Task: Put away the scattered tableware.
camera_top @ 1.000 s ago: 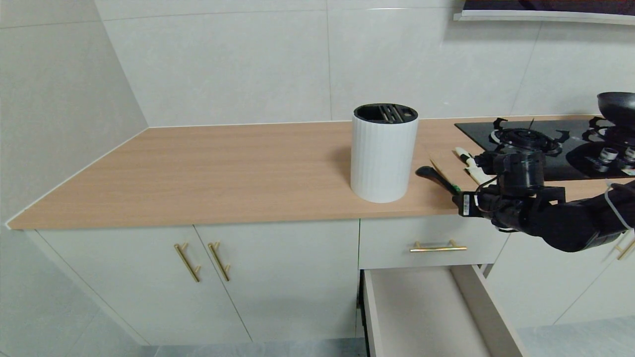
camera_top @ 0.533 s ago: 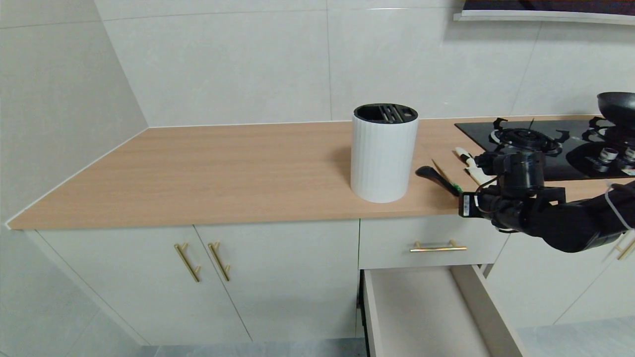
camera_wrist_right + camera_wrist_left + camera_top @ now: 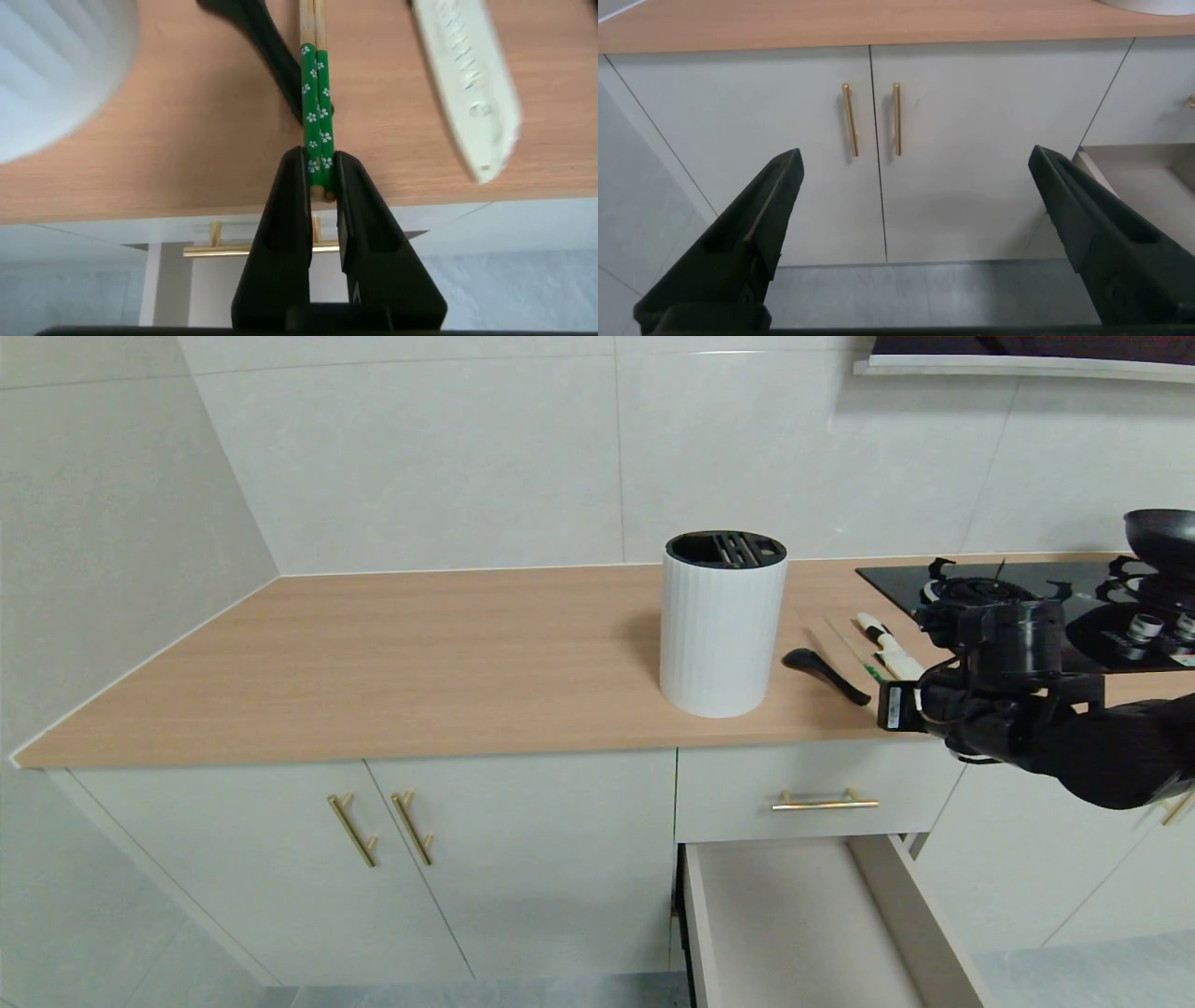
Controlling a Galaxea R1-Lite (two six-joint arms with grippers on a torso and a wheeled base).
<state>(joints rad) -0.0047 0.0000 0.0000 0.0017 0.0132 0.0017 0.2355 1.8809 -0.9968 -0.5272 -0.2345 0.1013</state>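
Observation:
A pair of wooden chopsticks with green ends (image 3: 316, 103) is held just above the wooden counter (image 3: 420, 653), near its front edge. My right gripper (image 3: 320, 182) is shut on their green end; in the head view it (image 3: 885, 687) sits at the counter edge, right of the white cylindrical utensil holder (image 3: 724, 625). A black spoon (image 3: 826, 674) lies just beside the chopsticks (image 3: 851, 649), and a white-handled utensil (image 3: 887, 644) lies on their other side. My left gripper (image 3: 915, 243) hangs open in front of the lower cabinet doors (image 3: 878, 140), holding nothing.
A drawer (image 3: 794, 924) stands pulled open under the counter, below a shut drawer with a gold handle (image 3: 824, 801). A black gas hob (image 3: 1018, 607) with a dark pan (image 3: 1162, 537) takes the counter's right end. Bare counter stretches left of the holder.
My right gripper has risen a little, lifting the chopsticks' green end with it. The spoon and holder have stayed put.

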